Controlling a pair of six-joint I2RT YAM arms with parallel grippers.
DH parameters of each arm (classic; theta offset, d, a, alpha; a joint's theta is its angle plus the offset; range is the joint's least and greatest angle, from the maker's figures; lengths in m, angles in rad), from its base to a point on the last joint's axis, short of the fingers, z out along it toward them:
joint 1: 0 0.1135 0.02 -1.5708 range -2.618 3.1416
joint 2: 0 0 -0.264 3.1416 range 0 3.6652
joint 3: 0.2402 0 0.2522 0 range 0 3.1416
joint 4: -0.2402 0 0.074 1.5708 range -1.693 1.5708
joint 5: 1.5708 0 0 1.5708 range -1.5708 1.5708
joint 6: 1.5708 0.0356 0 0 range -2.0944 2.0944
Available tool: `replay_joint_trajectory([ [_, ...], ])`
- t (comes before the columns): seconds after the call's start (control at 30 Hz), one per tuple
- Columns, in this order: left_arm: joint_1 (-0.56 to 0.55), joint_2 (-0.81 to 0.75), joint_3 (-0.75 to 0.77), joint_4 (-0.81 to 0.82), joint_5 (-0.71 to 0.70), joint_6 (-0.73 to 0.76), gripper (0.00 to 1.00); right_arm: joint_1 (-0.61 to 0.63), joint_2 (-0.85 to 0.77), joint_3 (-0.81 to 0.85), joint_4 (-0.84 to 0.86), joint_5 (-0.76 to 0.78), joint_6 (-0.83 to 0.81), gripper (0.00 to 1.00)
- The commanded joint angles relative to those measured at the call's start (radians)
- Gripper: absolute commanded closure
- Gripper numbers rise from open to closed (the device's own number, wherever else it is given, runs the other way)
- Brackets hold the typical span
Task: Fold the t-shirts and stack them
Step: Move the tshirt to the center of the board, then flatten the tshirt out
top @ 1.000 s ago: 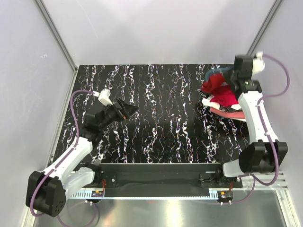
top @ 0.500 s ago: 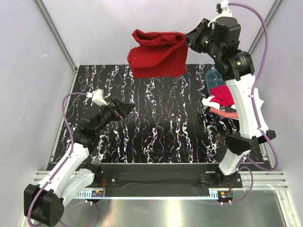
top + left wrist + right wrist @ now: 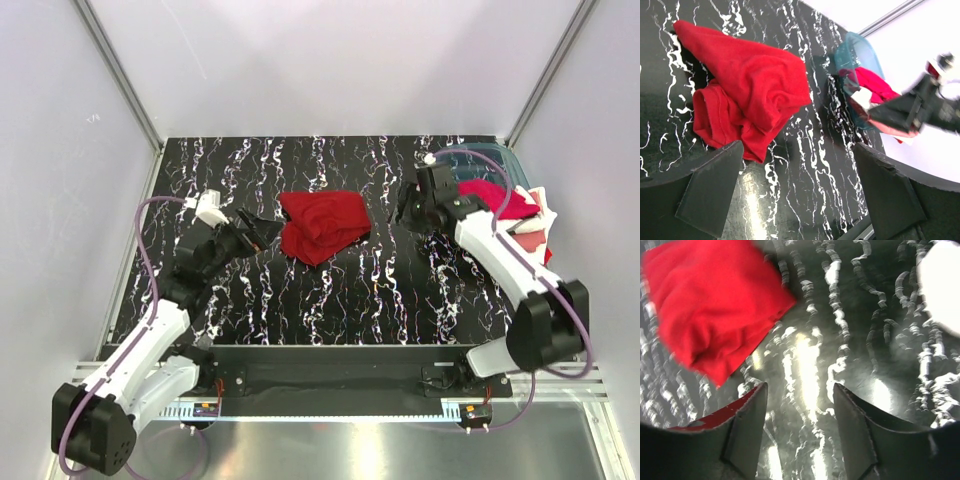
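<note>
A deep red t-shirt (image 3: pixel 322 225) lies crumpled in a heap on the middle of the black marbled table (image 3: pixel 330 290). It also fills the upper left of the left wrist view (image 3: pixel 745 95) and of the right wrist view (image 3: pixel 715 305). My left gripper (image 3: pixel 265 232) stands open just left of the heap, its jaws (image 3: pixel 797 165) empty over bare table. To the right of the heap my right gripper (image 3: pixel 408 210) is open, nothing between its fingers (image 3: pixel 800 390). More t-shirts, red (image 3: pixel 490 195), white (image 3: pixel 537 200) and pink (image 3: pixel 525 240), are piled in the bin.
The teal translucent bin (image 3: pixel 487 157) stands at the back right corner, seen too in the left wrist view (image 3: pixel 855 50). White walls and metal posts close in the table on three sides. The arm bases sit along the near rail (image 3: pixel 330 365).
My right gripper lifted the red t-shirt out of the bin, swung it high to the left, then opened. The shirt now lies on the table's middle. The left arm barely moved.
</note>
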Motion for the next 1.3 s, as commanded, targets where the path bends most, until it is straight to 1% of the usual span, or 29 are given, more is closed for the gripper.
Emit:
replay_joint_trajectory([
  [0.0,-0.007,0.022,0.023,0.028,-0.008,0.022,0.01,0.052,-0.079,-0.024,0.272,-0.092,-0.014,0.39],
  [0.07,-0.007,0.051,0.026,0.028,-0.009,0.027,0.01,0.097,-0.015,-0.027,0.306,-0.108,-0.004,0.39],
  [0.1,-0.010,0.065,0.032,0.028,-0.008,0.030,0.01,0.112,0.015,-0.009,0.315,-0.140,-0.006,0.39],
  [0.17,-0.016,0.125,0.047,0.028,-0.001,0.041,0.02,0.146,0.103,0.032,0.283,-0.165,-0.015,0.41],
  [0.23,-0.031,0.201,0.075,0.024,-0.001,0.050,0.03,0.169,0.142,0.072,0.255,-0.130,-0.035,0.41],
  [0.37,-0.060,0.353,0.142,-0.014,-0.006,0.076,0.14,0.202,0.220,0.080,0.294,-0.142,-0.034,0.42],
  [0.4,-0.066,0.413,0.174,-0.027,-0.006,0.084,0.20,0.204,0.231,0.092,0.292,-0.139,-0.037,0.42],
  [0.47,-0.069,0.468,0.203,-0.057,-0.009,0.094,0.26,0.206,0.249,0.097,0.293,-0.129,-0.041,0.42],
  [0.5,-0.072,0.516,0.229,-0.071,-0.035,0.097,0.29,0.207,0.253,0.099,0.294,-0.126,-0.041,0.42],
  [0.57,-0.072,0.553,0.256,-0.099,-0.070,0.110,0.31,0.207,0.251,0.097,0.298,-0.123,-0.040,0.41],
  [0.63,-0.071,0.590,0.297,-0.174,-0.145,0.117,0.34,0.207,0.248,0.091,0.304,-0.123,-0.038,0.41],
  [0.7,-0.072,0.611,0.319,-0.192,-0.196,0.128,0.35,0.207,0.237,0.083,0.310,-0.122,-0.038,0.41],
  [0.8,-0.072,0.648,0.328,-0.194,-0.190,0.131,0.39,0.207,0.231,0.076,0.318,-0.123,-0.037,0.41],
  [0.83,-0.072,0.662,0.342,-0.190,-0.183,0.133,0.42,0.207,0.234,0.077,0.318,-0.125,-0.037,0.41],
  [0.93,-0.072,0.729,0.368,-0.191,-0.178,0.131,0.42,0.207,0.242,0.077,0.324,-0.126,-0.037,0.41],
  [0.97,-0.071,0.751,0.391,-0.197,-0.175,0.133,0.44,0.209,0.248,0.077,0.327,-0.128,-0.038,0.41],
  [1.03,-0.072,0.808,0.420,-0.209,-0.163,0.140,0.51,0.210,0.253,0.074,0.336,-0.129,-0.041,0.39],
  [1.07,-0.071,0.821,0.444,-0.212,-0.156,0.148,0.67,0.212,0.257,0.072,0.341,-0.131,-0.043,0.39],
  [1.17,-0.072,0.855,0.467,-0.229,-0.153,0.157,0.95,0.229,0.274,0.065,0.372,-0.126,-0.047,0.38],
  [1.2,-0.072,0.848,0.464,-0.231,-0.143,0.157,1.00,0.235,0.283,0.066,0.388,-0.128,-0.055,0.38],
  [1.27,-0.072,0.816,0.432,-0.188,-0.132,0.154,1.00,0.244,0.312,0.079,0.398,-0.126,-0.064,0.36],
])
